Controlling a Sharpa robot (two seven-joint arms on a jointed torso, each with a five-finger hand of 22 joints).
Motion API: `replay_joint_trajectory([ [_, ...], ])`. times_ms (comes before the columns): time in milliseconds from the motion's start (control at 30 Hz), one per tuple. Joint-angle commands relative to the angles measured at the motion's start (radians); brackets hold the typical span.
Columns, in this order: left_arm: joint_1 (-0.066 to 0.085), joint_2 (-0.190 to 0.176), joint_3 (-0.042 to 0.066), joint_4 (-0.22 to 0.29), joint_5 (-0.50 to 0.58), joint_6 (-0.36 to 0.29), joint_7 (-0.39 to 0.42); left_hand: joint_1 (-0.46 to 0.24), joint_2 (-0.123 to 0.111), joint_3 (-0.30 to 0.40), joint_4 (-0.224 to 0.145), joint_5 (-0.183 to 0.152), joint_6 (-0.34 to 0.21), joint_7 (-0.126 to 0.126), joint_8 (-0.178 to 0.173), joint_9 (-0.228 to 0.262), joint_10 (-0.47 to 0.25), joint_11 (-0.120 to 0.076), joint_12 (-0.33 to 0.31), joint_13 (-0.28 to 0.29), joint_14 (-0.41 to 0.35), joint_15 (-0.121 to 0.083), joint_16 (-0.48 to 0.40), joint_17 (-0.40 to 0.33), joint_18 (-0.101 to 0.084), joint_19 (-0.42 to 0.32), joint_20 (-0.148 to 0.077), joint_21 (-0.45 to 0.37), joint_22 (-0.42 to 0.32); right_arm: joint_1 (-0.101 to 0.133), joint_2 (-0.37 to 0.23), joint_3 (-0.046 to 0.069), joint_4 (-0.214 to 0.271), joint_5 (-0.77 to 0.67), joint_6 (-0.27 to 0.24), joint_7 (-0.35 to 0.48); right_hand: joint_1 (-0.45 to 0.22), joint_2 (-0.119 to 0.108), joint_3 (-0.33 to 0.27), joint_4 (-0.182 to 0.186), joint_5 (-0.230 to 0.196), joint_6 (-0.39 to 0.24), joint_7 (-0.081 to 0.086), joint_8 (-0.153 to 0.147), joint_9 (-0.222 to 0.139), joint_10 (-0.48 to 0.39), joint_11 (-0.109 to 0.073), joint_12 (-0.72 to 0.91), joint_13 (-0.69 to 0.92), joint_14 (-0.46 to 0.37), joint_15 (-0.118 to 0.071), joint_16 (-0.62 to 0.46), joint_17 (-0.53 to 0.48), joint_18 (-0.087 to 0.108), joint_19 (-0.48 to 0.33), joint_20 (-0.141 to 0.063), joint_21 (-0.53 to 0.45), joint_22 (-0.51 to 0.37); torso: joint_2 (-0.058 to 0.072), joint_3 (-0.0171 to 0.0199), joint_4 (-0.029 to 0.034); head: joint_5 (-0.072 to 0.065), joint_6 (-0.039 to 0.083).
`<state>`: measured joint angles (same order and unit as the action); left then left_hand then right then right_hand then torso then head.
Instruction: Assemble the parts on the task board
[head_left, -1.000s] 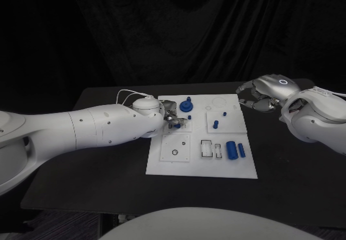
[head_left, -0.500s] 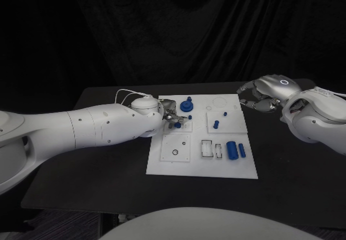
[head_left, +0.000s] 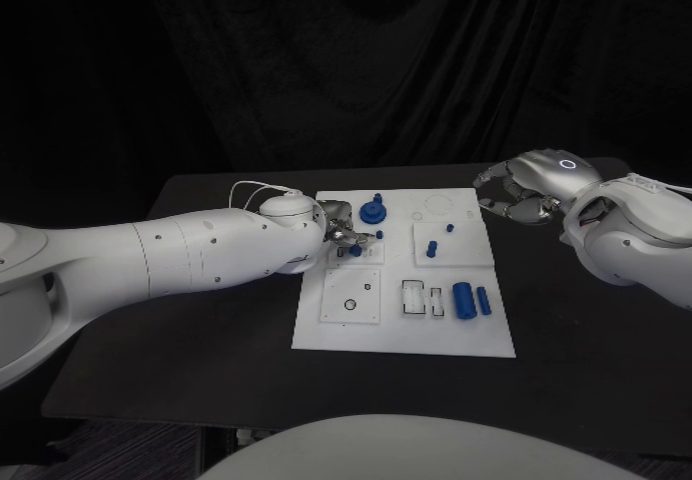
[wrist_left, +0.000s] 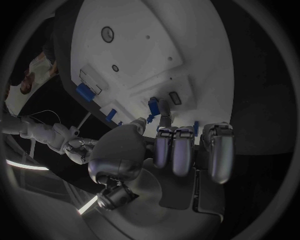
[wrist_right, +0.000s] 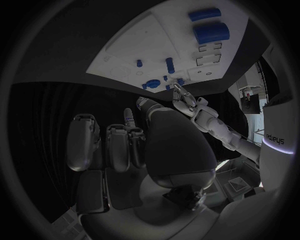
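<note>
1. On the white rectangular task board (head_left: 404, 330), the left hand (head_left: 338, 226) sat over the board's left half, its fingertips pointing toward a small blue peg-shaped part (wrist_left: 152, 106).
2. That part lay directly beyond the fingertips, its long axis roughly upright to the board, beside the round blue knobbed part (head_left: 374, 211).
3. Off the board's far right corner, the right hand (head_left: 522, 190) hovered, fingers curled, holding nothing; the left hand was nearer.

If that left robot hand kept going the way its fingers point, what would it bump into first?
Probably the small blue part at the fingertips of the left robot hand, standing on the task board; depth is hard to judge.
</note>
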<state>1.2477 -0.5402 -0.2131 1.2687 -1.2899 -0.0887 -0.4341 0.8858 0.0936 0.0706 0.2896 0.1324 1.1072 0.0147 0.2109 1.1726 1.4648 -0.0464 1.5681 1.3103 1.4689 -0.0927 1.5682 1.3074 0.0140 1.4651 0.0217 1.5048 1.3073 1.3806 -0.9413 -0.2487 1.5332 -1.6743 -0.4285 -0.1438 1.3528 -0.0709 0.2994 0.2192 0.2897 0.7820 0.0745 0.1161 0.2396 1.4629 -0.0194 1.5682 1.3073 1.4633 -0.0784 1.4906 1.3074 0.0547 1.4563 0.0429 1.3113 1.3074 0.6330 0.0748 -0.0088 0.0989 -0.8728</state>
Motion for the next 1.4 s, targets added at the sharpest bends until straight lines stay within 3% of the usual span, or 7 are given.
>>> replay_joint_trajectory([
  [33, -0.002, 0.002, 0.001, 0.0, 0.037, 0.009, 0.022, 0.014, 0.002, -0.006, -0.001, 0.0, -0.007, 0.002, -0.005, 0.001, 0.106, -0.003, 0.003, 0.261, 0.102, -0.005, 0.003, 0.263, 0.009, 0.053, -0.006, -0.005, 0.205, -0.002, -0.001, 0.001, 0.0, -0.003, 0.003, -0.021, 0.01, 0.001, 0.005, -0.001, -0.004, 0.005, 0.001, -0.004, -0.002, 0.099, 0.006, -0.004, 0.256, 0.078, 0.008, -0.003, 0.19, 0.005, -0.007, -0.001, -0.003, 0.183, 0.0, 0.0002, -0.0004, 0.0, 0.0],
  [67, -0.002, 0.002, 0.001, 0.0, 0.038, 0.01, 0.022, 0.017, 0.001, -0.007, -0.001, 0.0, -0.007, 0.002, -0.006, 0.001, 0.106, -0.003, 0.003, 0.261, 0.102, -0.004, 0.003, 0.263, 0.009, 0.053, -0.006, -0.004, 0.205, -0.002, 0.0, 0.001, 0.0, -0.003, 0.003, -0.021, 0.01, 0.001, 0.005, -0.001, -0.004, 0.005, 0.001, -0.004, -0.002, 0.099, 0.006, -0.004, 0.256, 0.078, 0.008, -0.003, 0.19, 0.005, -0.007, -0.001, -0.003, 0.183, 0.0, 0.0003, -0.0006, 0.0, 0.0],
  [133, -0.002, 0.003, 0.001, 0.0, 0.039, 0.011, 0.022, 0.046, -0.005, 0.0, 0.003, 0.149, -0.008, 0.0, -0.008, 0.005, 0.106, -0.005, 0.003, 0.261, 0.102, -0.005, 0.003, 0.263, 0.009, 0.053, -0.008, -0.004, 0.206, -0.002, 0.0, 0.001, 0.0, -0.003, 0.003, -0.021, 0.01, 0.001, 0.005, -0.001, -0.004, 0.005, 0.001, -0.004, -0.002, 0.099, 0.006, -0.004, 0.256, 0.078, 0.008, -0.003, 0.19, 0.005, -0.007, -0.001, -0.003, 0.183, 0.0, 0.0002, -0.0003, -0.001, 0.0],
  [300, -0.002, 0.002, 0.001, 0.002, 0.041, 0.017, 0.02, 0.062, -0.011, -0.001, 0.0, 0.172, -0.007, 0.0, -0.01, 0.007, 0.106, -0.005, 0.003, 0.261, 0.102, -0.006, 0.003, 0.263, 0.009, 0.053, -0.006, -0.005, 0.206, -0.002, -0.001, 0.001, 0.0, -0.003, 0.004, -0.022, 0.01, 0.001, 0.005, -0.001, -0.004, 0.005, 0.001, -0.004, -0.002, 0.099, 0.006, -0.004, 0.256, 0.078, 0.008, -0.003, 0.19, 0.005, -0.007, -0.001, -0.003, 0.183, 0.0, 0.0001, -0.0001, -0.001, 0.0],
  [400, -0.002, 0.002, 0.001, 0.003, 0.041, 0.019, 0.02, 0.083, -0.019, 0.0, 0.0, 0.21, -0.008, 0.0, -0.013, 0.009, 0.106, -0.005, 0.003, 0.261, 0.102, -0.006, 0.003, 0.263, 0.01, 0.053, -0.006, -0.006, 0.207, -0.002, -0.002, 0.001, 0.0, -0.003, 0.004, -0.022, 0.01, 0.001, 0.005, -0.001, -0.004, 0.005, 0.001, -0.004, -0.002, 0.099, 0.006, -0.004, 0.256, 0.078, 0.008, -0.003, 0.19, 0.005, -0.007, -0.001, -0.003, 0.183, 0.0, 0.0, -0.0003, 0.0, 0.0],
  [767, -0.002, 0.001, 0.001, 0.009, 0.041, 0.014, 0.029, 0.112, -0.025, 0.006, 0.0, 0.274, -0.003, -0.003, -0.016, 0.014, 0.106, -0.007, 0.003, 0.261, 0.102, -0.007, 0.003, 0.263, 0.009, 0.055, -0.007, -0.004, 0.21, -0.002, 0.0, 0.001, -0.001, -0.002, 0.006, -0.021, 0.01, 0.001, 0.007, -0.003, -0.005, 0.007, 0.001, -0.004, -0.003, 0.097, 0.006, -0.006, 0.255, 0.077, 0.008, -0.006, 0.188, 0.005, -0.008, -0.001, -0.006, 0.182, 0.0, 0.0001, -0.0001, 0.003, 0.0],
  [1400, -0.002, 0.007, 0.001, 0.001, 0.041, 0.032, 0.015, 0.114, -0.027, 0.007, 0.001, 0.279, -0.002, -0.003, -0.016, 0.014, 0.106, -0.007, 0.003, 0.261, 0.102, -0.008, 0.003, 0.263, 0.009, 0.056, -0.008, -0.003, 0.211, -0.003, -0.001, 0.001, -0.001, -0.002, 0.009, -0.022, 0.01, 0.001, 0.007, -0.003, -0.005, 0.007, 0.001, -0.004, -0.003, 0.097, 0.006, -0.006, 0.255, 0.077, 0.008, -0.006, 0.188, 0.005, -0.008, -0.001, -0.006, 0.182, 0.0, 0.0, -0.0001, 0.003, 0.0],
])
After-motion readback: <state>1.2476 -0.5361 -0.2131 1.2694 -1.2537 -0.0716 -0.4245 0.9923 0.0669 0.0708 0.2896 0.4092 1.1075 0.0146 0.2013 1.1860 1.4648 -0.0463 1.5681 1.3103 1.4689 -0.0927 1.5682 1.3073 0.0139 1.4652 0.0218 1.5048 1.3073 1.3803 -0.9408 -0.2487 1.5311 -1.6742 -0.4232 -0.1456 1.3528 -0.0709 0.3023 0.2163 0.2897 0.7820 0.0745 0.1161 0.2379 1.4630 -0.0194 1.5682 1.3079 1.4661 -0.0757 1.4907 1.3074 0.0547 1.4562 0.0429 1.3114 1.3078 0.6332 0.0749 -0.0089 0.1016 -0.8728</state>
